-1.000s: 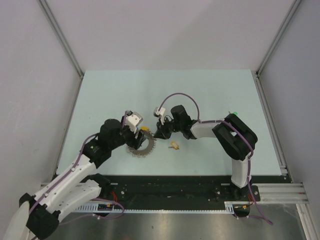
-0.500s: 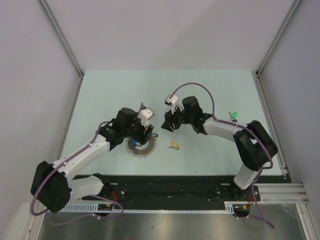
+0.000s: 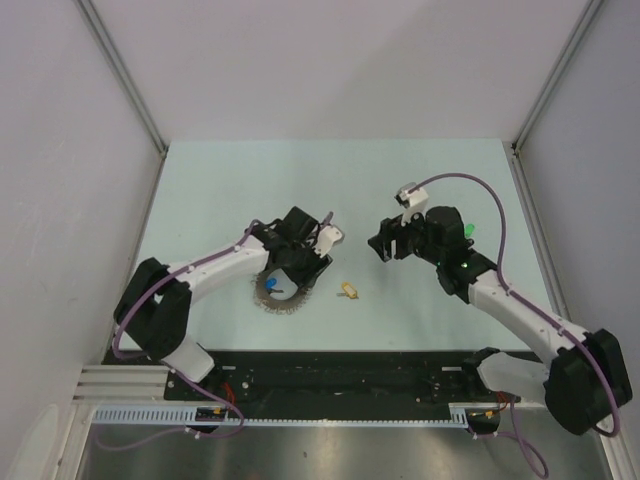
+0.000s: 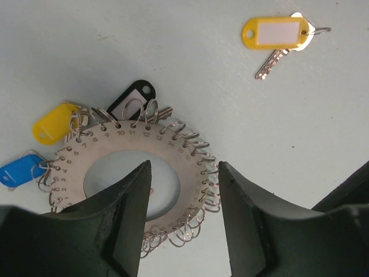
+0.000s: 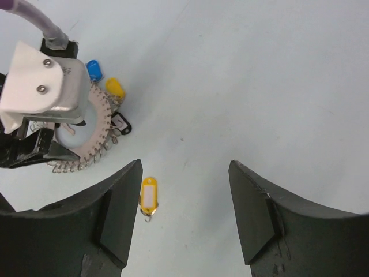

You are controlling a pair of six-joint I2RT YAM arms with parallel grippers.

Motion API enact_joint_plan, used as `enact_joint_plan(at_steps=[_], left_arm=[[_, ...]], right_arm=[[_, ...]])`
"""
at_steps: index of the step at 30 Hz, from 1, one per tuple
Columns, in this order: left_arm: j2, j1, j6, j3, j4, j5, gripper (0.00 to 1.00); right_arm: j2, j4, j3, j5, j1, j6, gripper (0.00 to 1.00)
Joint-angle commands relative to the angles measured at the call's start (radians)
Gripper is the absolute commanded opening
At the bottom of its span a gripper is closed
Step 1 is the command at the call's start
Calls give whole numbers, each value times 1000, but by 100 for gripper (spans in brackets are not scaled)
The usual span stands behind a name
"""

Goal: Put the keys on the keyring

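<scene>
Left gripper over the keyring; right gripper held off to the side.

We saw the keyring lying flat on the table, with a black-tagged key, a yellow-capped key and a blue-capped key hooked on the wire loops at its edge. The left fingers stood apart, straddling one side of the ring; whether they touched it we could not tell. The right fingers were spread wide with nothing between them. A loose yellow-tagged key lay on the table near the ring, and a green-capped key sat beside the right arm.
</scene>
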Motion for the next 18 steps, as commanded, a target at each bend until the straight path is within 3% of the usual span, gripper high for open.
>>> enact_joint_plan(at_steps=[1,10,18], left_arm=[[52,-40,35,81,-71,-12,52],[94,-129,12,78,-47,-108,53],[135,-119,14,159,-30,-188,54]], right_arm=[[-152,-24,-84,161,0,15,68],[-262,-3,-167,195,0,20,68],[-275,3,-173,196,0,18,68]])
